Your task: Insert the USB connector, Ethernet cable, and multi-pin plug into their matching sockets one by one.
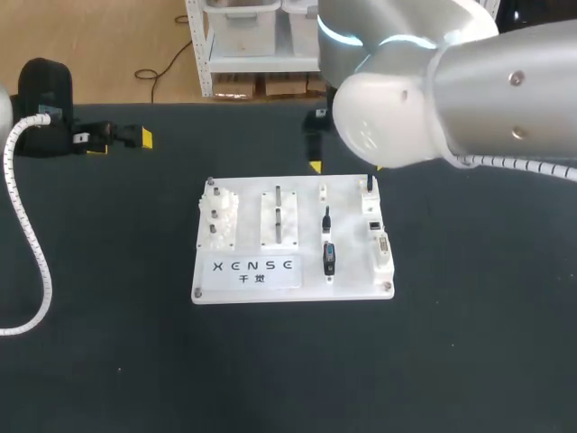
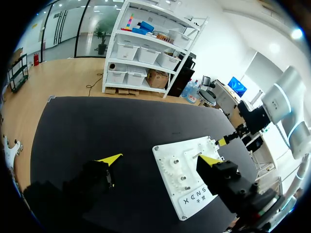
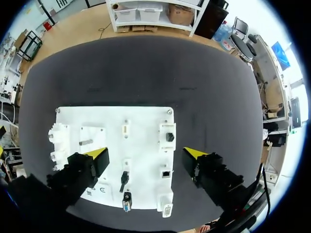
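The white socket board point(image 1: 243, 280) lies mid-table. A black plug point(image 1: 370, 185) stands upright in the socket at its far right corner point(image 3: 169, 137). Two more connectors lie in the board's middle column: a slim black one point(image 1: 326, 219) point(image 3: 124, 177) and a black-and-blue multi-pin one point(image 1: 329, 257) point(image 3: 127, 201). The board's right column also holds a small square socket point(image 3: 166, 173) and a wide multi-pin socket point(image 3: 166, 209). My right gripper point(image 3: 146, 155) hangs open above the board, holding nothing. My left gripper point(image 1: 121, 142) point(image 2: 160, 159) stands open and empty off to the far left, well away from the board.
White gear posts point(image 1: 219, 216) and two metal pegs point(image 1: 279, 216) rise from the board's left half. The black mat point(image 1: 469, 343) spreads wide on all sides of the board. My right arm's elbow point(image 1: 424, 99) looms over the far right.
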`<state>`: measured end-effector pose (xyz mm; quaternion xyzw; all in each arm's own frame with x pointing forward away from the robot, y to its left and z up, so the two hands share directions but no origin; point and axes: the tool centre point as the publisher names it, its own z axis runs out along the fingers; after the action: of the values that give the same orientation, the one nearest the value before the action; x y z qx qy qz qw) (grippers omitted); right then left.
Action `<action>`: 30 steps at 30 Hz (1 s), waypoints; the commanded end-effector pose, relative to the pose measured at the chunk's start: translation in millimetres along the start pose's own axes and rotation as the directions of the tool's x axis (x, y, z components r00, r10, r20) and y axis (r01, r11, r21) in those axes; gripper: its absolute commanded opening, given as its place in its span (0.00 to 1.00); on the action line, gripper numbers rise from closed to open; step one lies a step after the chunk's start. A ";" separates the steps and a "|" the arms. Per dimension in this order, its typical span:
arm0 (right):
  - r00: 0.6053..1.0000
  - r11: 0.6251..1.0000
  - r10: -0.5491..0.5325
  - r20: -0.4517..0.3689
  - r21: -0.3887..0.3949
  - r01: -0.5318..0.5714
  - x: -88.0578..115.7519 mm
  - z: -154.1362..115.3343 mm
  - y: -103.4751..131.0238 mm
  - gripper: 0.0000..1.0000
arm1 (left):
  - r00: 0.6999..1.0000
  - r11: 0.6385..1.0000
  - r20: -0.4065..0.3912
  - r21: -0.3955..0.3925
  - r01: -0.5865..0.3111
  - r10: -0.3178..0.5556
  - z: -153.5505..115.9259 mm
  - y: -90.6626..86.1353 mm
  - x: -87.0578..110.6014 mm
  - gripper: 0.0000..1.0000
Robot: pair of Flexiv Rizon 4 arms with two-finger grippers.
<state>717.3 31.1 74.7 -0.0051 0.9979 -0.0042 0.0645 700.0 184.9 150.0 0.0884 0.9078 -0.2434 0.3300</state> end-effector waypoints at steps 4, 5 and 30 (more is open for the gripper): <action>1.000 0.999 -0.028 0.000 -0.021 0.028 26.4 11.9 18.3 1.00 | 1.000 1.000 0.000 0.000 0.000 0.000 0.0 0.0 0.0 1.00; 0.999 0.999 -0.033 -0.002 -0.022 0.033 29.0 13.6 20.7 1.00 | 1.000 1.000 0.000 0.000 0.000 0.000 0.0 0.0 0.0 1.00; 0.992 0.992 -0.120 -0.046 -0.056 0.117 48.5 47.7 29.2 1.00 | 1.000 1.000 0.000 0.000 0.000 0.000 0.0 0.0 0.0 1.00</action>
<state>675.9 59.8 22.7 -0.0651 0.9970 0.0166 0.0389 700.0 184.9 150.0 0.0884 0.9078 -0.2434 0.3300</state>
